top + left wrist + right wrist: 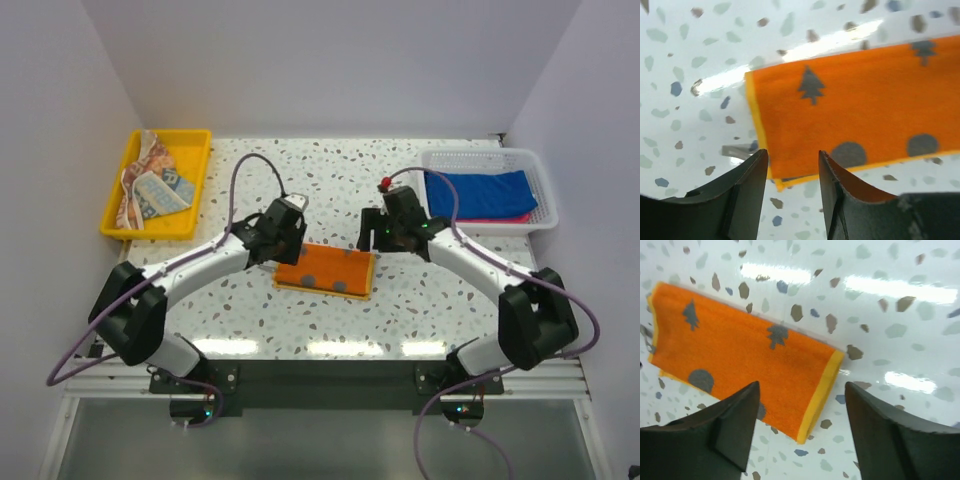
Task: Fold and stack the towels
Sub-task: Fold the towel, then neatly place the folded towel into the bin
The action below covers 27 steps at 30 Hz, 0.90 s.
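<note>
An orange towel with a yellow edge (325, 268) lies folded flat at the table's middle, printed with grey trees and dots (850, 115) (740, 360). My left gripper (288, 243) (792, 167) hovers over its left corner, jaws open with nothing between them. Above the yellow-edged right end, my right gripper (384, 236) (802, 397) is wide open and empty. The orange-blue printed towel (150, 185) lies crumpled in the yellow tray. A folded blue towel (480, 190) rests in the white basket on top of a pink towel (497, 217), of which only the edge shows.
The yellow tray (190, 215) sits at the far left and the white mesh basket (540, 180) at the far right. The terrazzo table (330, 170) is walled on three sides. Cables loop above both arms.
</note>
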Available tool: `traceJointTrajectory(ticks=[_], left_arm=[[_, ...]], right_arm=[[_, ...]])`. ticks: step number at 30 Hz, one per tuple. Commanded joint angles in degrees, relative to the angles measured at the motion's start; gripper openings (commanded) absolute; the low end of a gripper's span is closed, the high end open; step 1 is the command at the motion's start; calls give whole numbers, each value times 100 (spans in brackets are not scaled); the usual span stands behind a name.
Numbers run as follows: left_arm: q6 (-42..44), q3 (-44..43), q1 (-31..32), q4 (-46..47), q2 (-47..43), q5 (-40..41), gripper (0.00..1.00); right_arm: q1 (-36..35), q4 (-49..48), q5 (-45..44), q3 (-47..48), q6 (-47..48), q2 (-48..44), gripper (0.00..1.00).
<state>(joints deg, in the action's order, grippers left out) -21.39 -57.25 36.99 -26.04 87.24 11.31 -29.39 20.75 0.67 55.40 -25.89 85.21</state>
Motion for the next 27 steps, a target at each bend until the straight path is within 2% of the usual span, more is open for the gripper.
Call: traceJointTrajectory(ticks=[1, 3, 4, 6, 8, 10, 11, 12, 14, 17, 20, 27], left_arm=[[258, -312, 701, -50, -383, 196, 50], [188, -383, 966, -67, -305, -41, 50], [170, -435, 1055, -33, -235, -41, 51], [126, -444, 1291, 37, -251, 221, 50], [117, -348, 1424, 256, -549, 493, 49], [30, 54, 1416, 825, -1135, 477, 53], [55, 204, 1416, 1012, -1331, 530, 75], [3, 319, 1407, 1109, -1472, 617, 86], [20, 452, 1398, 1233, -1684, 758, 100], [-6, 233, 1398, 847, -1439, 1040, 100], [266, -5, 1530, 697, -982, 769, 100], [504, -882, 2495, 425, 309, 706, 100]], right_arm=[[694, 464, 55, -19, 102, -575, 74], [1073, 552, 126, -283, 145, -855, 82], [1136, 614, 127, -371, 224, -961, 82], [1224, 702, 4, -599, 260, -1207, 90], [1234, 763, -58, -792, 260, -1594, 95], [1251, 825, -58, -881, 251, -1927, 99], [1251, 842, -58, -942, 251, -2016, 99], [1251, 851, -58, -969, 242, -2113, 99], [1260, 860, -58, -1004, 251, -2280, 99], [1260, 895, -58, -1031, 225, -2377, 99], [1269, 922, -162, -1127, 155, -2447, 99], [1330, 1053, -550, -1365, 101, -2702, 99]])
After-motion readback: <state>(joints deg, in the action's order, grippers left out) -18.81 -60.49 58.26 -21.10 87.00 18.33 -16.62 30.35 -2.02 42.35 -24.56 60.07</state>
